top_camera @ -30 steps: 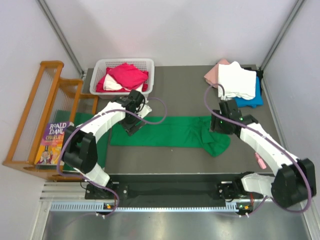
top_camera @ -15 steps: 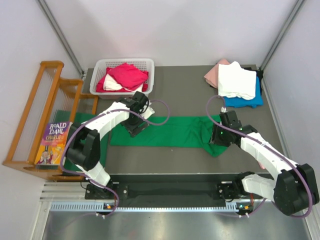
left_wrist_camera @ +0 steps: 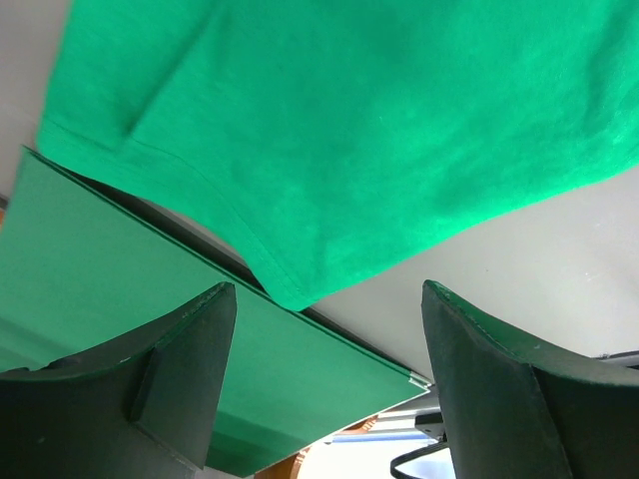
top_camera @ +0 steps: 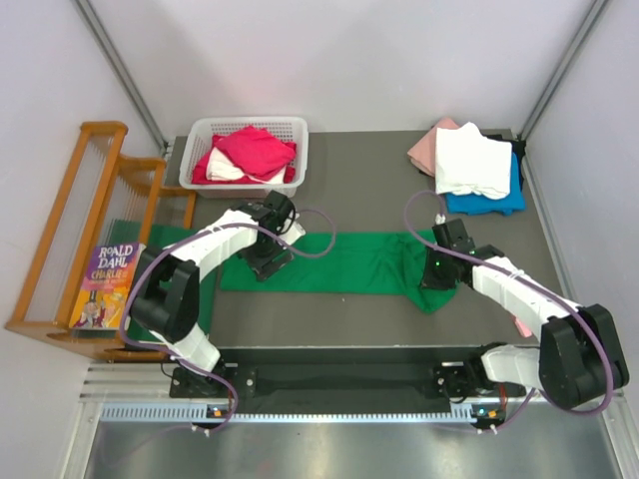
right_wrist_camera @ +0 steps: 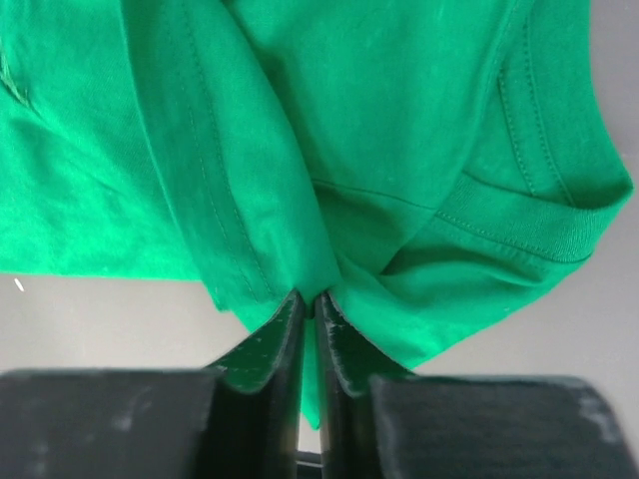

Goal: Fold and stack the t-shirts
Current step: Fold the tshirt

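Green t-shirt (top_camera: 339,261) lies drawn out in a long band across the middle of the bench (top_camera: 369,190), running left to right. Its right end is bunched into folds, and one lobe of cloth reaches toward the near edge. The right tool (right_wrist_camera: 312,299) sits on that bunched end, its fingers drawn almost together and pinching a raised ridge of the green cloth between their tips. The left tool (left_wrist_camera: 327,294) stands over the shirt's left end with its fingers spread wide, one on each side of the hem corner, gripping nothing. Under that corner a darker green mat (left_wrist_camera: 110,289) lies flat. At the far right corner sits a stack of folded shirts, a white t-shirt (top_camera: 469,160) on top of a blue t-shirt (top_camera: 499,203), with a pink t-shirt (top_camera: 423,150) showing at the stack's left. At the far left a white basket (top_camera: 196,150) holds a red t-shirt (top_camera: 258,150) and some white cloth
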You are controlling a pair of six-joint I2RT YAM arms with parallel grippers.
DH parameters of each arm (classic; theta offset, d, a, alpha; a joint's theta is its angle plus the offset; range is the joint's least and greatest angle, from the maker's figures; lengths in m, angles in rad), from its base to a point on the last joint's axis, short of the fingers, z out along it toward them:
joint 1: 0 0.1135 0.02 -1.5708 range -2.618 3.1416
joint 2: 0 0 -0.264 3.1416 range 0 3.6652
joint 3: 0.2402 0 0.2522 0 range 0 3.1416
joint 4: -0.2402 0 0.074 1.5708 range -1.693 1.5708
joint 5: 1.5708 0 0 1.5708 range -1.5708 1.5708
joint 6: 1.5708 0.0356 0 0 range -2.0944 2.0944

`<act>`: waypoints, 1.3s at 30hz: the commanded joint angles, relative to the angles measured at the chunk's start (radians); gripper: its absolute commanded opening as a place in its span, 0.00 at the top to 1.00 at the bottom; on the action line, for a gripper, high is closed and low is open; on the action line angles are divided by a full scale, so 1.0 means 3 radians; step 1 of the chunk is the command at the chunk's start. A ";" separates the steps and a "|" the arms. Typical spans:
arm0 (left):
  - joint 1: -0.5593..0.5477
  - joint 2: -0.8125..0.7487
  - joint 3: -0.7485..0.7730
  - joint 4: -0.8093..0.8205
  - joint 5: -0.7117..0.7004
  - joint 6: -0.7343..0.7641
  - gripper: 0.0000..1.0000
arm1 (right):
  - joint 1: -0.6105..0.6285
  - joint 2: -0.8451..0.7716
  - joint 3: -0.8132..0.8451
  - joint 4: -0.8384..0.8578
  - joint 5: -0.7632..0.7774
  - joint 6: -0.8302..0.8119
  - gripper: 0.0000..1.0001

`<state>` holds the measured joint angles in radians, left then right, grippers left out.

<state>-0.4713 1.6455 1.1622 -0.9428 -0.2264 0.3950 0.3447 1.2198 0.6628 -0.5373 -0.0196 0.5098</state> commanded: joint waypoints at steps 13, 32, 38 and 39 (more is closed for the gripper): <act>-0.0009 -0.0188 -0.0121 0.0100 -0.0074 0.0013 0.20 | -0.0024 0.0208 0.0725 -0.0060 0.0408 -0.0252 1.00; -0.0009 -0.0305 -0.0361 0.0157 -0.0186 0.0084 0.20 | -0.0668 0.0853 0.1242 0.0001 0.0766 -0.0396 1.00; -0.0009 -0.0290 -0.0325 0.0146 -0.0161 0.0084 0.20 | -0.0704 0.1021 0.1411 0.0032 0.0633 -0.0421 1.00; -0.0009 -0.0295 -0.0325 0.0136 -0.0166 0.0094 0.20 | -0.0704 0.1052 0.1421 0.0037 0.0628 -0.0421 1.00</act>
<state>-0.4713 1.5841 1.0618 -0.9253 -0.2707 0.4164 0.1455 1.5013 1.0313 -0.5610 0.1650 0.4004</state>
